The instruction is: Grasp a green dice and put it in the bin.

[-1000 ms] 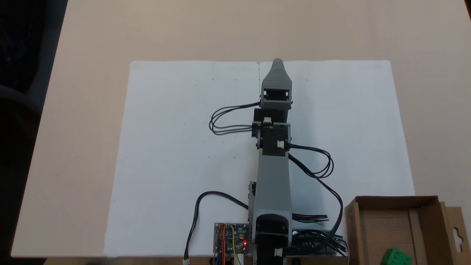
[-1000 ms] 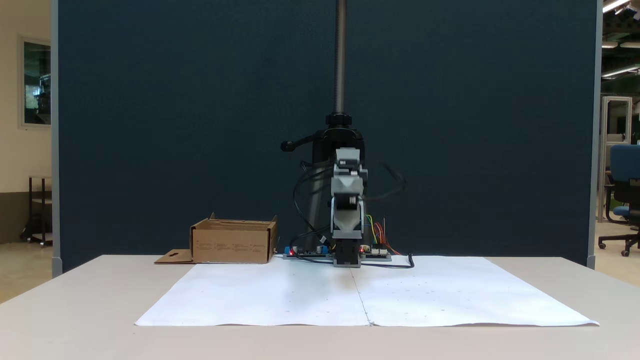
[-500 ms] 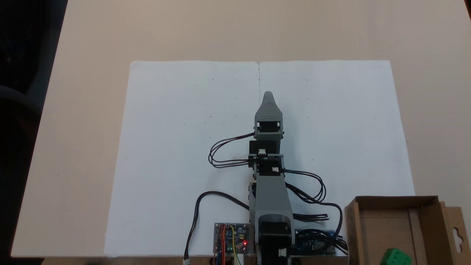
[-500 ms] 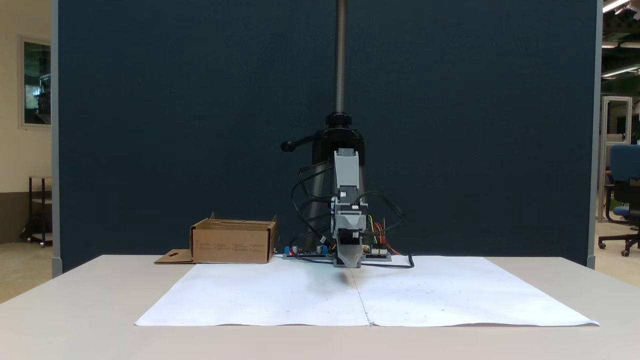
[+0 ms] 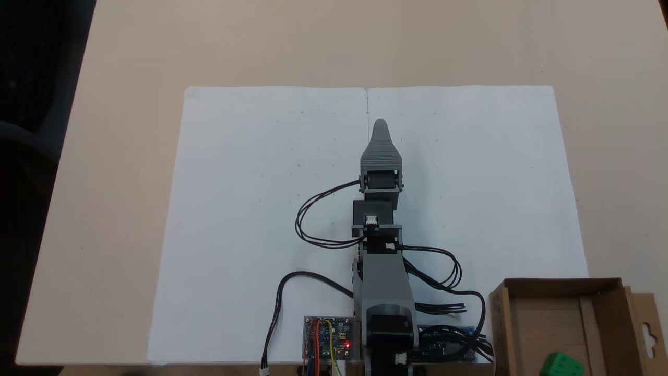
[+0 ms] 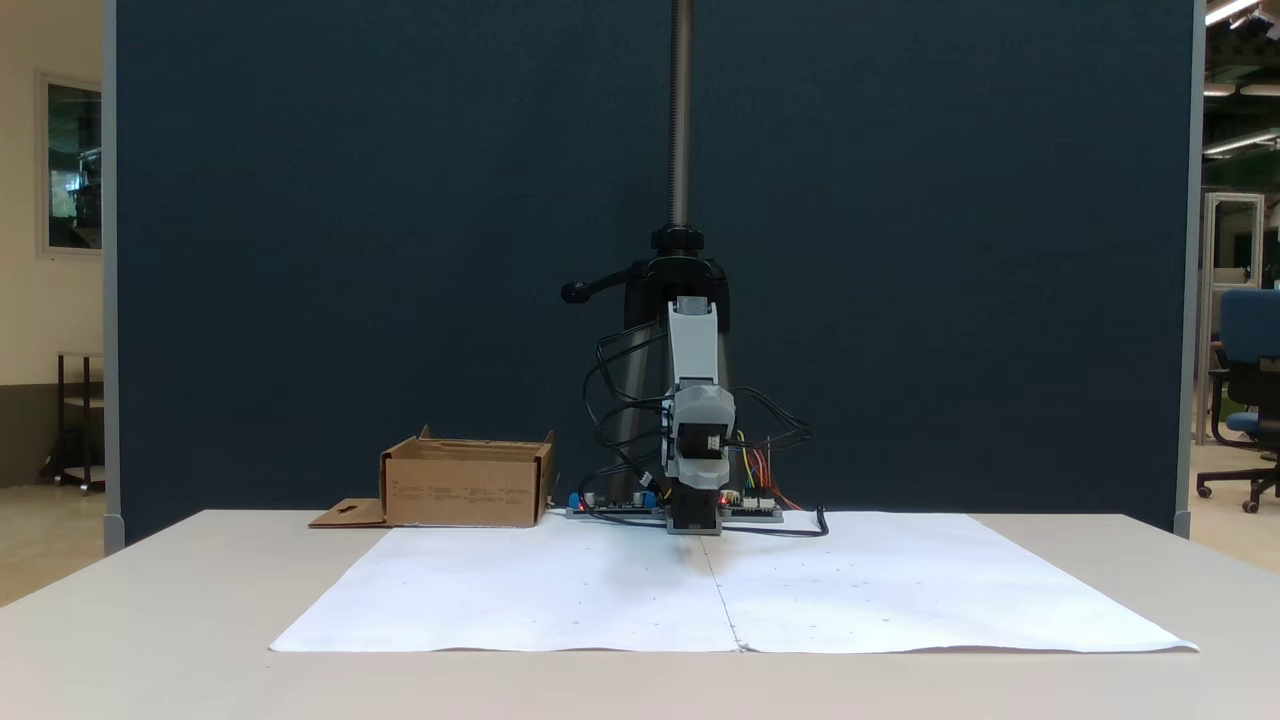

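The green dice (image 5: pixel 561 364) lies inside the bin (image 5: pixel 563 285), a brown cardboard box at the lower right of a fixed view, beside the arm's base. The bin (image 6: pixel 465 487) stands left of the arm in the other fixed view, and its walls hide the dice there. My gripper (image 5: pixel 380 126) points away from the base over the middle seam of the white paper, far from the bin. Just one grey tip shows, with nothing seen in it. From the front, the gripper (image 6: pixel 700 436) hangs a little above the table.
White paper (image 5: pixel 250 209) covers the middle of the beige table (image 5: pixel 130 52). Circuit boards (image 5: pixel 329 337) and black cables (image 5: pixel 313 219) sit around the arm's base. A black stand with a metal pole (image 6: pixel 681 120) rises behind the arm, before a dark blue partition.
The arm has folded back from the paper's far edge toward its base. In the last half second the gripper tilted up slightly above the paper. The dice stayed in the bin.
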Tool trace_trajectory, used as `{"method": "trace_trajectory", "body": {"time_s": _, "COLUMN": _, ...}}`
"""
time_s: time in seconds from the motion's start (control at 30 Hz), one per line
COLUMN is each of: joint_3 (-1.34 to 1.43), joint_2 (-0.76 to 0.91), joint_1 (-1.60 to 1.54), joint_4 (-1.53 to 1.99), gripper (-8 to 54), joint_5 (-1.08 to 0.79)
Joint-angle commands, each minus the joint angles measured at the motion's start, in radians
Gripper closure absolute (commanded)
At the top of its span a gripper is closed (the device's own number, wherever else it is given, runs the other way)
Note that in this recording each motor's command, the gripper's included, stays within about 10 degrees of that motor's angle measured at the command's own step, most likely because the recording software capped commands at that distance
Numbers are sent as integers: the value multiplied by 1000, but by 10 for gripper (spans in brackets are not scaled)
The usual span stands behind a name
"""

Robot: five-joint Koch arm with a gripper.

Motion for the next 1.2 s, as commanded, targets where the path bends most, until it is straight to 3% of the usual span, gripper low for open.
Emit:
{"method": "trace_trajectory", "body": {"time_s": 0.0, "joint_3": 77, "joint_2": 121, "joint_1": 8, "joint_4": -168, "gripper": 14, "joint_5": -44}}
{"method": "trace_trajectory", "body": {"time_s": 0.33, "joint_3": 77, "joint_2": 120, "joint_1": 3, "joint_4": -410, "gripper": 14, "joint_5": -40}}
{"method": "trace_trajectory", "body": {"time_s": 1.17, "joint_3": 75, "joint_2": 114, "joint_1": 3, "joint_4": -397, "gripper": 11, "joint_5": -41}}
